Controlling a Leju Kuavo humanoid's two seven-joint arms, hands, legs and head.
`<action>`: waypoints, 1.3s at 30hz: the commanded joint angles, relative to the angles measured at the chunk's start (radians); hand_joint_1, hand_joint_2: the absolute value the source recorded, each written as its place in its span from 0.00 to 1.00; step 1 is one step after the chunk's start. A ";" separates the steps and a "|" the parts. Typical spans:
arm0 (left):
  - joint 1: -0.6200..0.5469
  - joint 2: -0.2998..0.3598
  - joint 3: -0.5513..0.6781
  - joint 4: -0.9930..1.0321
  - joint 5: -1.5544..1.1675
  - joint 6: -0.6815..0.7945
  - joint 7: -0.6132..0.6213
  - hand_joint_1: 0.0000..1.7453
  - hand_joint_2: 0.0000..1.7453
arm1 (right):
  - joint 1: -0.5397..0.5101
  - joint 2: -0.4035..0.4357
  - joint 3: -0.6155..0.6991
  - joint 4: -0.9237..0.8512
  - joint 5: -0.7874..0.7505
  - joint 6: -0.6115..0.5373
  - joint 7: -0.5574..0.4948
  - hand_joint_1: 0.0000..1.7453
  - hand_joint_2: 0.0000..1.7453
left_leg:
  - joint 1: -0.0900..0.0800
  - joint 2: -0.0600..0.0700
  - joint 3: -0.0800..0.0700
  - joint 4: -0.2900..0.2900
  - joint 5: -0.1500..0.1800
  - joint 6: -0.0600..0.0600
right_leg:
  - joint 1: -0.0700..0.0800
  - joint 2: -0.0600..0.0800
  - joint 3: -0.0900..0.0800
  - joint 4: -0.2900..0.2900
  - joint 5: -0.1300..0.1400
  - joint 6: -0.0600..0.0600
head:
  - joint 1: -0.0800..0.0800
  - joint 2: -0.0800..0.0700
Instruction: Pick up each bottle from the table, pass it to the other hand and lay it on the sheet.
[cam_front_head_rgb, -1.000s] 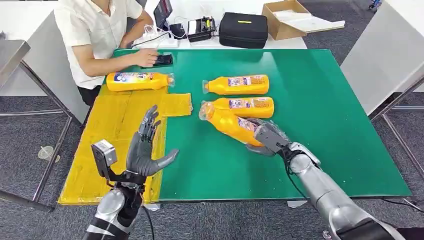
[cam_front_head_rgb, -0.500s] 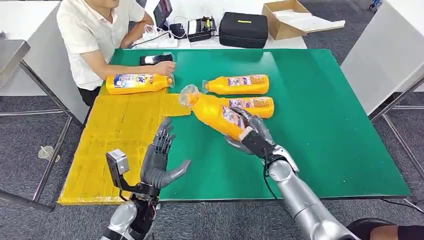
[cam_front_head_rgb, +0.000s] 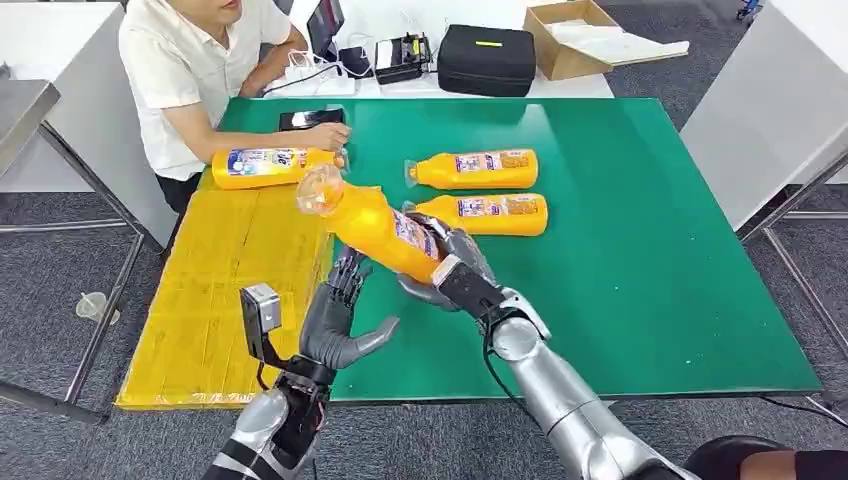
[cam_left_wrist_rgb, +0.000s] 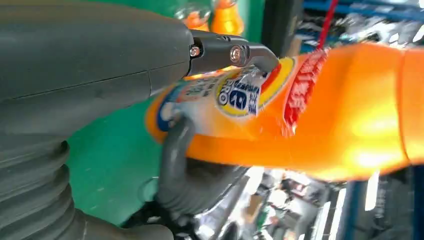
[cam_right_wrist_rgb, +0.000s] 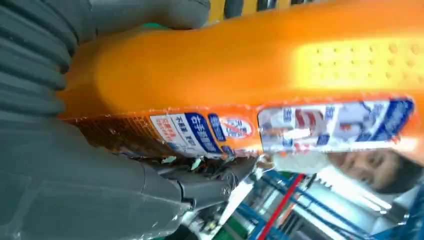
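The green table (cam_front_head_rgb: 640, 250) carries the yellow sheet (cam_front_head_rgb: 220, 290) along its left side, where 1 bottle (cam_front_head_rgb: 275, 163) already lies near a seated person (cam_front_head_rgb: 190, 70). 2 more bottles (cam_front_head_rgb: 478, 169) wait on the green. The right hand (cam_front_head_rgb: 445, 270) grips the lifted bottle (cam_front_head_rgb: 375, 228) by its base, cap tilted up over the sheet's edge. The left hand (cam_front_head_rgb: 340, 318) is spread just below it, holding nothing. Risk: the slick, top-heavy bottle could slip if the right lets go before the left closes.
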 joint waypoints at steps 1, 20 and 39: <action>-0.102 -0.016 0.031 0.086 -0.010 0.079 -0.051 0.00 1.00 | -0.041 0.024 0.180 0.084 0.018 0.020 -0.075 1.00 1.00 | 0.002 0.003 0.004 0.001 -0.002 0.000 | 0.003 0.001 0.005 -0.001 -0.001 -0.005 | 0.000 0.000; -0.149 -0.039 0.127 0.139 0.046 0.092 -0.078 0.00 1.00 | -0.036 0.030 0.218 0.079 -0.017 0.031 -0.089 1.00 1.00 | 0.002 0.002 0.003 0.001 -0.002 0.000 | 0.003 0.000 0.004 0.000 -0.001 -0.005 | 0.000 0.000; -0.079 -0.013 0.083 0.034 0.180 -0.156 -0.058 1.00 1.00 | -0.041 0.049 0.198 0.156 -0.036 0.018 -0.110 0.00 1.00 | 0.001 0.002 0.002 0.000 -0.001 0.000 | 0.001 0.000 0.002 -0.001 -0.001 -0.003 | 0.000 0.000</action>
